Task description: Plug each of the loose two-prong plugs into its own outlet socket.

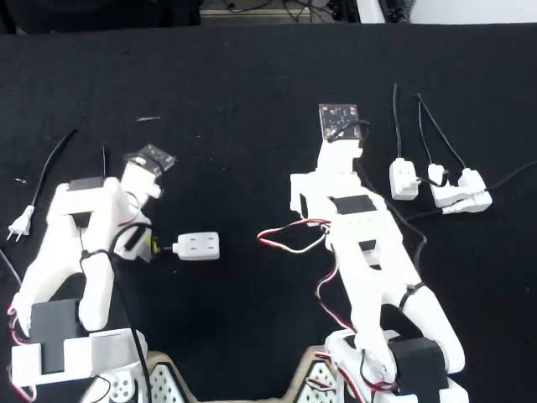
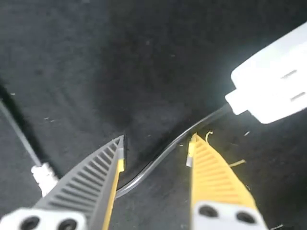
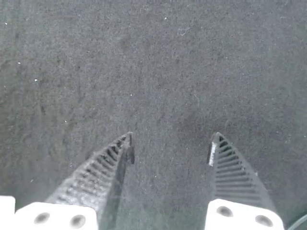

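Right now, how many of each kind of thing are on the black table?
Robot arms: 2
White outlet blocks: 3
Two-prong plugs: 2, as far as I can tell
Total: 7

On the black cloth [image 1: 252, 84], the left arm [image 1: 84, 243] bends over the near left. Its gripper [image 1: 154, 244] sits low, just beside the left end of a white outlet block [image 1: 200, 245]. A loose two-prong plug [image 1: 20, 223] lies at the left edge, its black cord [image 1: 52, 164] running far and right. The right arm [image 1: 369, 243] stretches away at centre, with a loop of red, white and black wires [image 1: 289, 239] on its left. To its right lie a white adapter [image 1: 404, 178] and a white plug-and-socket cluster [image 1: 460, 193], both trailing thin black cords farther away.
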